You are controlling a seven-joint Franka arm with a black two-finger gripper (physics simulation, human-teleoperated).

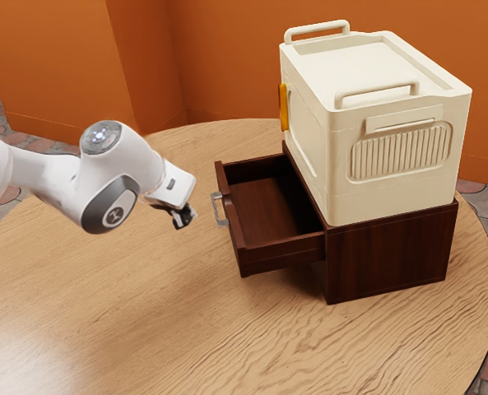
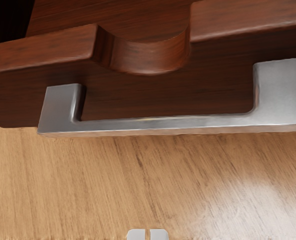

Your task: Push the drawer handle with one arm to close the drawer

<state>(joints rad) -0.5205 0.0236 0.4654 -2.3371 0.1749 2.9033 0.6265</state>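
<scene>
My black gripper [image 1: 186,218] hangs above the table, a short gap away from the drawer's silver handle [image 1: 220,210], on the exterior view's left of it. The dark brown drawer [image 1: 281,251] stands pulled well out of its cabinet [image 1: 388,253], its inside bare. In the wrist view the metal handle [image 2: 162,123] spans the drawer front [image 2: 148,95], which has a rounded notch in its top edge. My gripper [image 2: 148,234] is shut there, its two tips close together with nothing held, apart from the handle.
A cream box [image 1: 392,148] with two top handles and a yellow latch [image 1: 284,107] sits on the cabinet. The round wooden table [image 1: 169,321] lies under everything, with orange walls [image 1: 227,58] behind it.
</scene>
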